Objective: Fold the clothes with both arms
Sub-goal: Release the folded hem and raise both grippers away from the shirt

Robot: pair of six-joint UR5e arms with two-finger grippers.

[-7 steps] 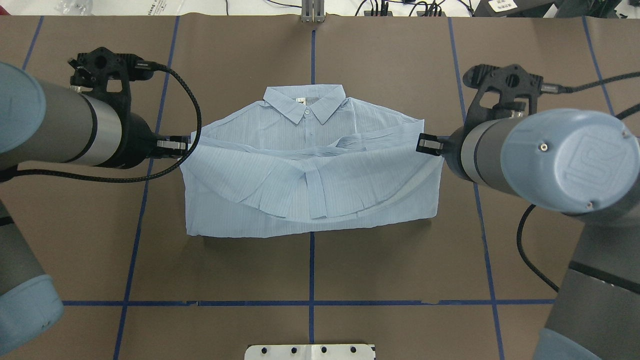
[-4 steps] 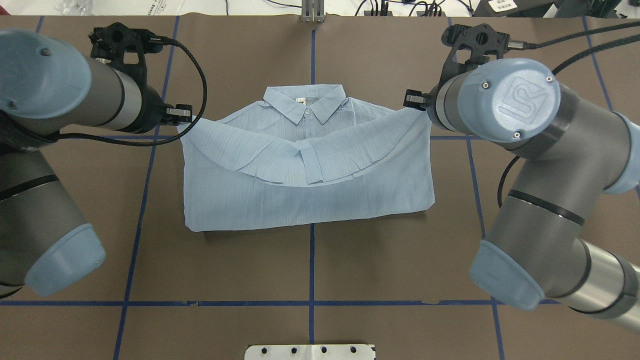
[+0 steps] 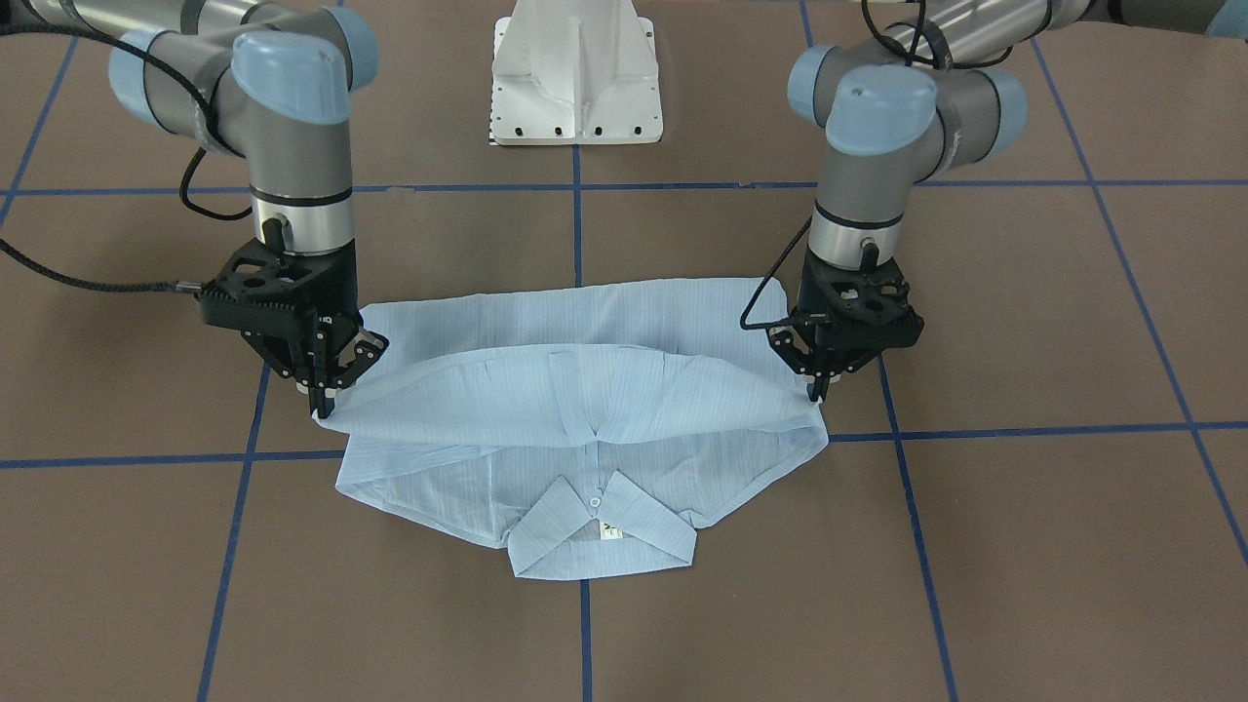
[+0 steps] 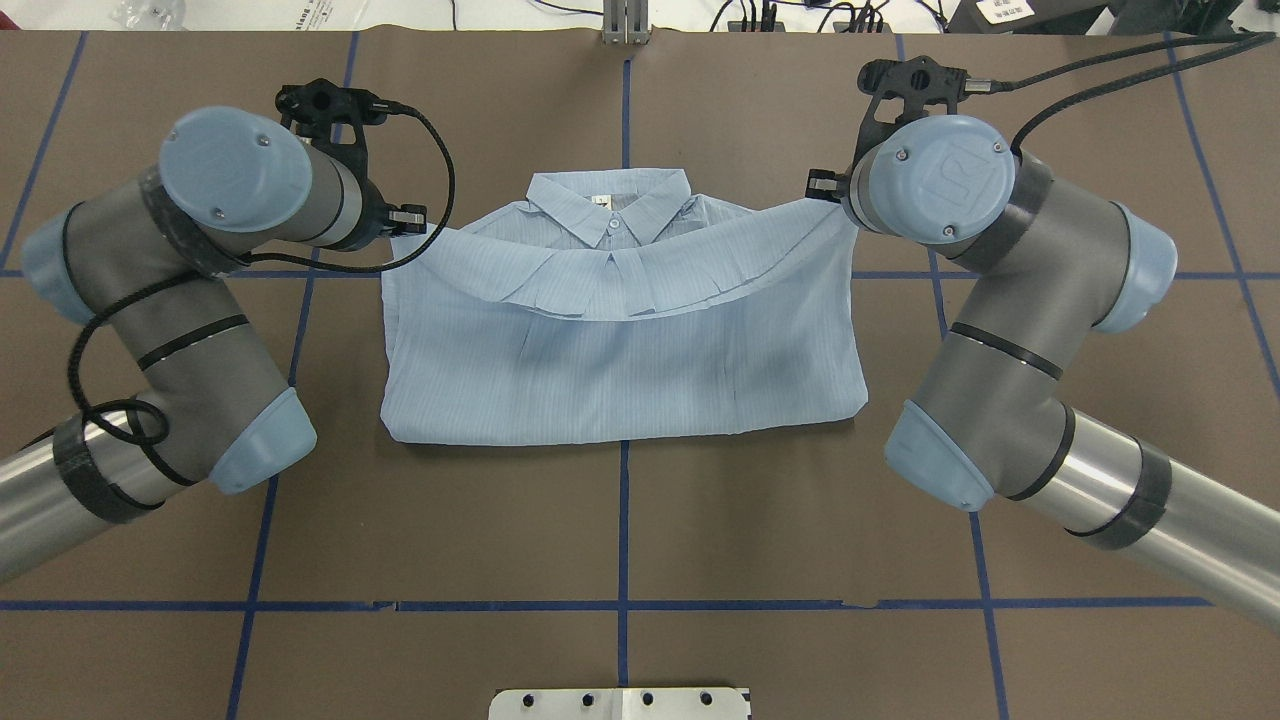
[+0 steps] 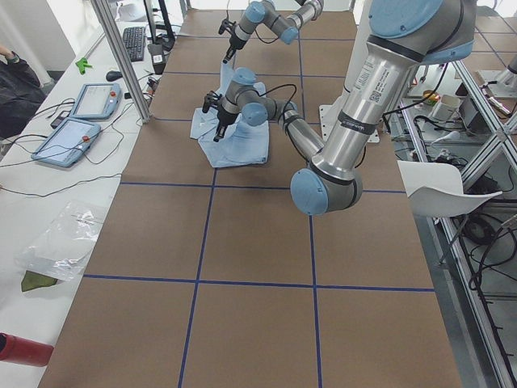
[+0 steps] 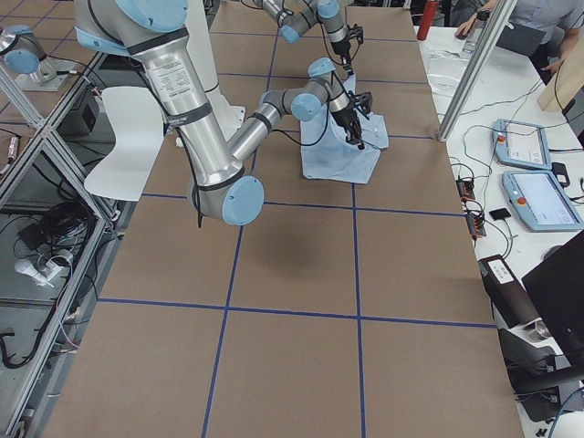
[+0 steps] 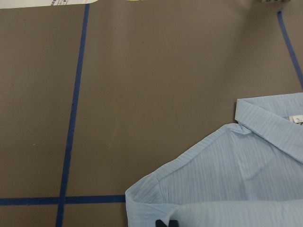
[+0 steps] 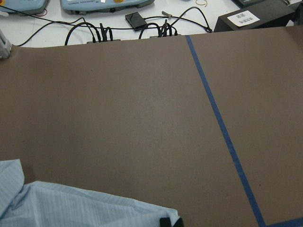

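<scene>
Hem corners sit pinched in both my claws. My left gripper (image 3: 817,392) is clamped on one corner of the shirt (image 3: 585,400) and my right gripper (image 3: 322,402) on the other, fingertips pointing down. Between them the hem (image 4: 590,310) sags in a shallow curve across the chest, just short of the collar (image 4: 610,205). The collar lies flat and uncovered on the side of the table (image 4: 800,520) away from my base. The shirt lies mid-table, straddling the centre tape line (image 4: 623,530). Its lower half is doubled over the upper, with the crease on the side nearest me. Whether the corners touch the layer beneath or hang just above it, I cannot tell.

I judge this to be the bottom-to-top fold, near its end — the cloth is over, but not yet released. The next move calls for setting both corners down on the shoulders, level with each other. Then both claws should open and lift straight up, so the thin fabric does not cling to the fingers and drag. The sagging middle may want a slight outward pull first — otherwise it could settle wrinkled.

Counted:
- one shirt
- one collar
- one button (image 3: 593,500) that I can make out at the neck
- two arms, my left arm (image 4: 190,300) and right arm (image 4: 1010,330)
- two grippers
- one white pedestal base (image 3: 577,73)
</scene>
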